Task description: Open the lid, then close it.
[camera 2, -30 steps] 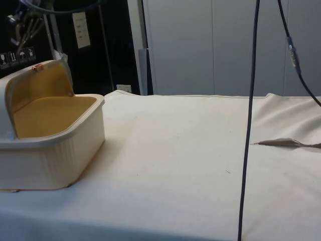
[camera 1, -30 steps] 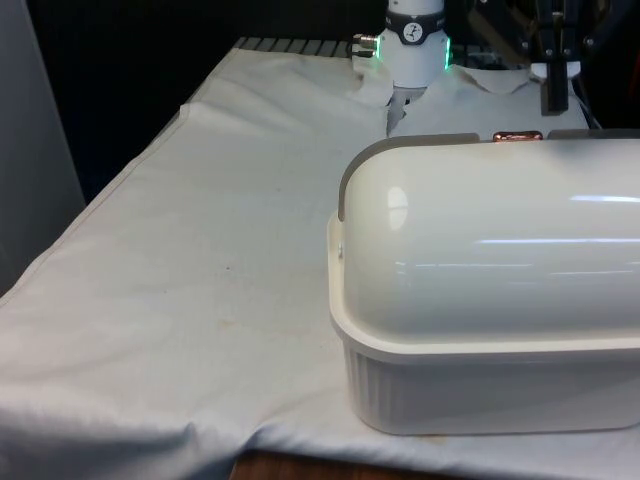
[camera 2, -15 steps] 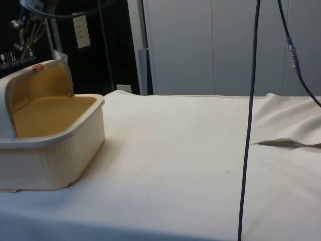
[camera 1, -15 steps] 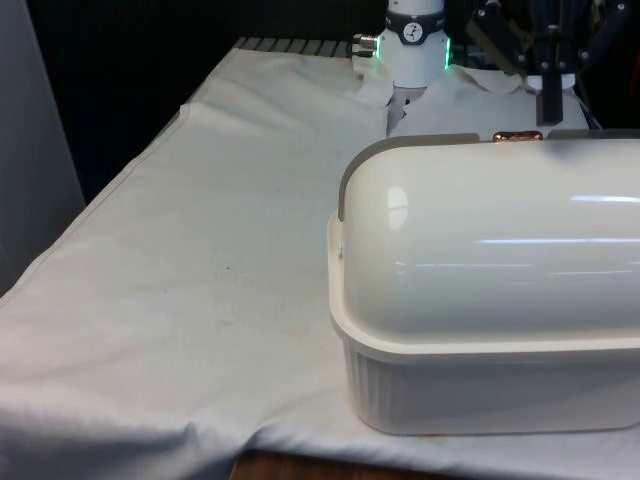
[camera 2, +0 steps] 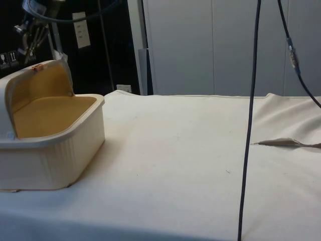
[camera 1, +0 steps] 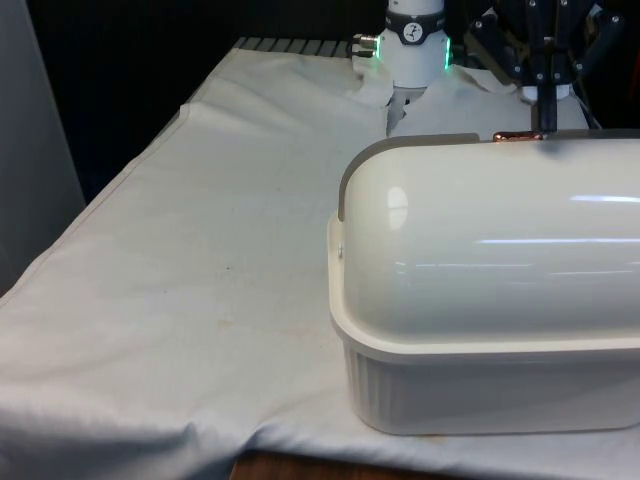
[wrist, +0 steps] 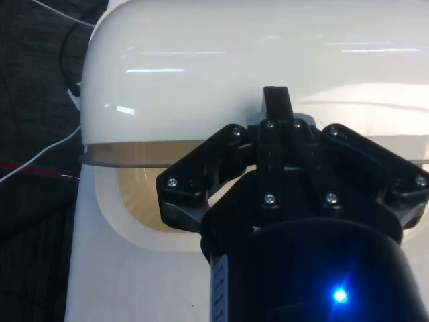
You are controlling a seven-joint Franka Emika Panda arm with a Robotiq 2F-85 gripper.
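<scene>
Here the bread box (camera 1: 490,300) sits on the white cloth (camera 1: 200,280) with its rolled lid (camera 2: 35,85) open, gripper (camera 1: 545,115) directly above the lid's copper handle (camera 1: 517,136), fingers pinched narrow, holding nothing.

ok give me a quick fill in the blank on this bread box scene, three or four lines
1. The rolling lid of the bread box stands ____, leaving the inside in view from the side.
2. The inside of the box is ____ in colour.
3. The tool hangs right over the small ____ -coloured handle on the lid's edge.
4. The box stands on a ____ cloth.

Missing words: open; tan; copper; white
</scene>
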